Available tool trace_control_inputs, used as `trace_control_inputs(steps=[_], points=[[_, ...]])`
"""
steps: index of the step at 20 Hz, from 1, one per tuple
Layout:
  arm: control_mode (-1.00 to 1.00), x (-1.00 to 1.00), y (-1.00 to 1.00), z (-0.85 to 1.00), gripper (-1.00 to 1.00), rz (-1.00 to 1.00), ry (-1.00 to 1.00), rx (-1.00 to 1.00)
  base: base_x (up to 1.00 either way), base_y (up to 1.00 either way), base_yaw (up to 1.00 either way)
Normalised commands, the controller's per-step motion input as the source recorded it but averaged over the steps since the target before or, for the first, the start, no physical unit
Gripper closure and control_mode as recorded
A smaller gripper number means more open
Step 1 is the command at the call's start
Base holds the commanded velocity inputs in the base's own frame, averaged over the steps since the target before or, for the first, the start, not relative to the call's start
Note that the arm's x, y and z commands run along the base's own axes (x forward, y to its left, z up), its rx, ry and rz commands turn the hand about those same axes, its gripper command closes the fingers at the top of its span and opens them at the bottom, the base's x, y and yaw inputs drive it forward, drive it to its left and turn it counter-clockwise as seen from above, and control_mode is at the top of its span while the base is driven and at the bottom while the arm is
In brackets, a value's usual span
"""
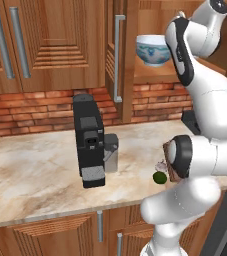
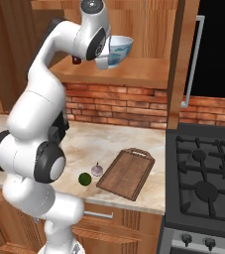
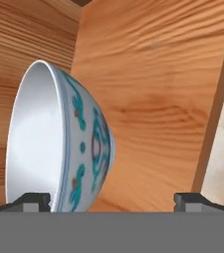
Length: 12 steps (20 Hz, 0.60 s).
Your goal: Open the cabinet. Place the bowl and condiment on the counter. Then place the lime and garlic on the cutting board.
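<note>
So the gripper [image 3: 111, 200] is up inside the open cabinet [image 2: 134, 69] with its jaws spread wide and nothing between them yet. The bowl [image 3: 59, 138] sits right in front of it, rim toward one fingertip [image 3: 32, 200] and its wall sticking into the gap, off-centre. Looks to me like it needs to slide sideways a bit so the rim sits between the tips before closing; the counter [image 2: 139, 139] is well below.

bowl [image 2: 119, 49] in cabinet [image 2: 134, 69], lime [image 2: 85, 179] beside garlic [image 2: 97, 169] left of cutting board [image 2: 127, 173]
</note>
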Motion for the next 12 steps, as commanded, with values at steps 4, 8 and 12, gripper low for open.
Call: trace_control_inputs(steps=[4,8,12], points=[[-1.00,0.41,-0.04,-0.02,-1.00,0.01,0.00,0.02,0.00,0.00,0.00],[-1.00,0.42,-0.06,-0.03,-1.00,0.01,0.01,0.03,0.00,0.00,0.00],[-1.00,0.39,-0.07,-0.06,-1.00,0.01,0.00,0.03,0.00,0.00,0.00]])
